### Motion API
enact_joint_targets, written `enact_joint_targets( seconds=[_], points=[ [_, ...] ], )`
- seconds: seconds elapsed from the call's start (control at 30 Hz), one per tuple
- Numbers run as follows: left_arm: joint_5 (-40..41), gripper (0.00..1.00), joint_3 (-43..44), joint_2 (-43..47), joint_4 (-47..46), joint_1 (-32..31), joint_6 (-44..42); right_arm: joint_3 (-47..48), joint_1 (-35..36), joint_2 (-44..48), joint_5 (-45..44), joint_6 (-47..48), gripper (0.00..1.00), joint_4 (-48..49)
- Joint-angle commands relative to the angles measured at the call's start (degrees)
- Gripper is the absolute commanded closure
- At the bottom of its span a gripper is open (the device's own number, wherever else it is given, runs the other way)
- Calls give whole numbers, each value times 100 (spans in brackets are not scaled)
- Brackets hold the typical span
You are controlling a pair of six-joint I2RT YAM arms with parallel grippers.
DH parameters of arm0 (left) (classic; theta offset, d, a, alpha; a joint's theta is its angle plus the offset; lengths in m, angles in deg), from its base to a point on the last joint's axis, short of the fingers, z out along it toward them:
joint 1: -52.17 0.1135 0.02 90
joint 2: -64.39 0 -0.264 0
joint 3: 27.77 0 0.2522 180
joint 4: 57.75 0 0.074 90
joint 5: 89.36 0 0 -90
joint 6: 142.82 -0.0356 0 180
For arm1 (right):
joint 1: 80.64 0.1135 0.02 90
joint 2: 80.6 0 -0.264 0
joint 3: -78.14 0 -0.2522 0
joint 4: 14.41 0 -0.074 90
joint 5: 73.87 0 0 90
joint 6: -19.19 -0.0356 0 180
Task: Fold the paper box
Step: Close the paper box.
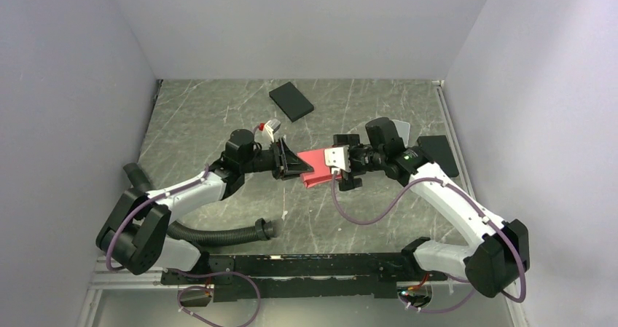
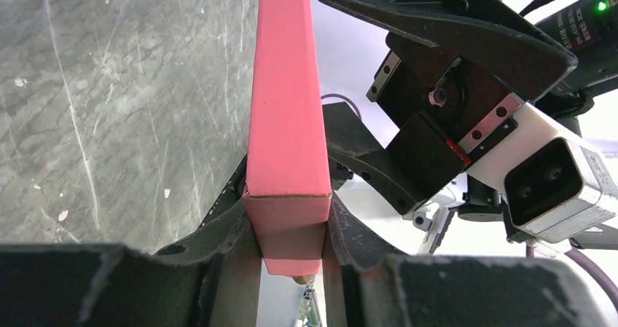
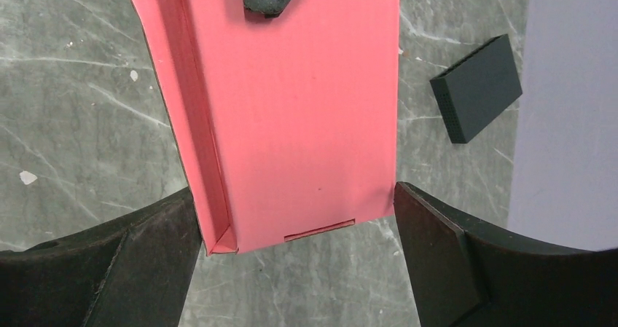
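**Left claw pinches the box; right claw spread at its other end**

From above, the box point(image 1: 318, 168) hangs between my two claws over the table point(image 1: 211, 116). My left claw point(image 1: 295, 163) is at its left end and my right claw point(image 1: 337, 159) at its right end. That view is too small to show how either claw stands.

My left wrist camera settles the left side. It sees the box point(image 2: 286, 123) edge-on, its near end wedged between my left fingers point(image 2: 218, 234), one pressed on each broad face. So my left claw is pinching the box. The same view shows my right claw past the box, jaws wide.

My right wrist camera alone shows a broad face of the box point(image 3: 306, 108), with a slot cut near its close edge and a side wall folded up along the left. My right fingers point(image 3: 146, 269) stand spread, one just beside each long edge of the box. I cannot tell whether the tips touch it, and they do not clamp it. A left finger pad lies on that face at the far end.

Count: one box, two claws, and one black box point(image 1: 291, 101) well beyond the box toward the back wall.
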Motion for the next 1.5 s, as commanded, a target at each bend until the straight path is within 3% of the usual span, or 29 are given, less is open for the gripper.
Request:
enact_joint_targets(
  seconds=[0.0,0.23,0.43,0.5,0.6,0.7,0.83,1.3,1.47],
  points=[
    [-754,100,311,11,265,-108,-387,460,45,-158,245,-183,0,572],
    [-884,100,342,35,351,-117,-505,523,46,-307,388,-147,6,399],
    [-914,100,372,43,367,-117,-514,650,46,-387,603,73,38,62],
    [-923,100,385,43,367,-117,-514,704,46,-427,620,61,43,-2],
    [-959,100,418,30,358,-117,-520,721,45,-451,596,-89,40,54],
    [-1031,100,446,-29,324,-117,-528,701,44,-435,517,-270,17,199],
    [-1078,100,492,-84,477,-117,-622,617,46,-318,377,-386,1,389],
    [-1247,100,649,-89,807,-130,-940,743,46,-606,246,-536,0,214],
    [-1281,100,633,-89,765,-130,-933,903,45,-776,409,-265,16,-164]
  ],
)
